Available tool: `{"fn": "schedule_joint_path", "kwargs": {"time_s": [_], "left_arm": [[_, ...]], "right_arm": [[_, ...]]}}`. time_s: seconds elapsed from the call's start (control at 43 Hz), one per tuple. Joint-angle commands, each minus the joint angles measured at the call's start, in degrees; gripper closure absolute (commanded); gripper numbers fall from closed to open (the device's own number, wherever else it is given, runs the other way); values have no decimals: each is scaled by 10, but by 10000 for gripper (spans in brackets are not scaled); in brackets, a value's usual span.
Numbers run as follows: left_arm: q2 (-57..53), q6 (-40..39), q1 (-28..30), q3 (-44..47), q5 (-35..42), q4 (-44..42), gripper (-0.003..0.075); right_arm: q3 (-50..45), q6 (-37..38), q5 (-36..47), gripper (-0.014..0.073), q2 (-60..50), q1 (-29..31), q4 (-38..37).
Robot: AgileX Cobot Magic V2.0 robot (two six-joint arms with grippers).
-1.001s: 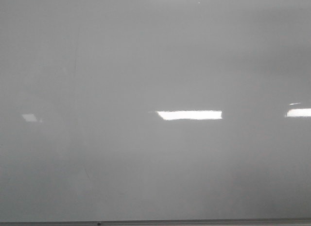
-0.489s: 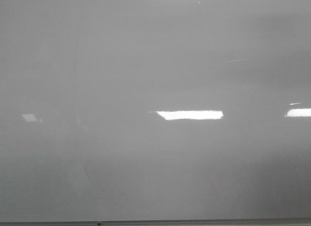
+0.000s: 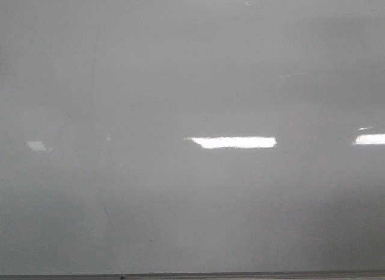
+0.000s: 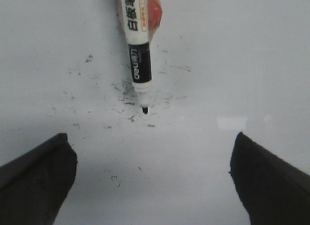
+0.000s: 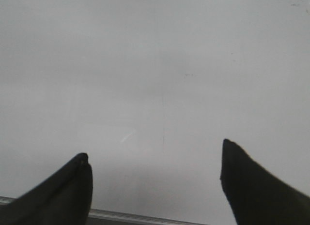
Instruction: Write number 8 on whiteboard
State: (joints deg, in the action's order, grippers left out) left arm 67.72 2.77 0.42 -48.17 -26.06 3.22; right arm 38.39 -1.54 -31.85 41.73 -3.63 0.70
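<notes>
The whiteboard (image 3: 192, 81) fills the front view, glossy pale grey with bright rectangular reflections; no number 8 shows on it in any view, and neither gripper shows in the front view. In the left wrist view a white and black marker (image 4: 137, 46) lies uncapped on a pale surface flecked with black specks, its tip pointing toward my left gripper (image 4: 150, 138). That gripper is open and empty, a short way from the tip. My right gripper (image 5: 154, 148) is open and empty over the whiteboard (image 5: 155, 65), near its edge.
A thin grey metal edge strip (image 3: 240, 274) runs along the board's near side and also shows in the right wrist view (image 5: 126, 216). Faint grey scratch marks (image 3: 93, 75) cross the board. An orange-red object (image 4: 154, 7) lies behind the marker.
Only faint reflections on the board have shifted: a small bright dot has appeared left of centre. No line has been added.
</notes>
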Motion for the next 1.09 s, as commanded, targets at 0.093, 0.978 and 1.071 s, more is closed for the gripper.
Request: {"fn": "schedule_joint_path", "kwargs": {"time_s": [0.093, 0.978, 1.071], "left_arm": [[50, -6, 0, -42, 79, 2, 94], [137, -6, 0, -48, 203, 2, 433], [137, -6, 0, -48, 204, 2, 514]], "right_arm": [[17, -2, 38, 22, 1, 0, -7], [17, -2, 38, 22, 1, 0, -7], [17, -2, 38, 22, 1, 0, -7]]}}
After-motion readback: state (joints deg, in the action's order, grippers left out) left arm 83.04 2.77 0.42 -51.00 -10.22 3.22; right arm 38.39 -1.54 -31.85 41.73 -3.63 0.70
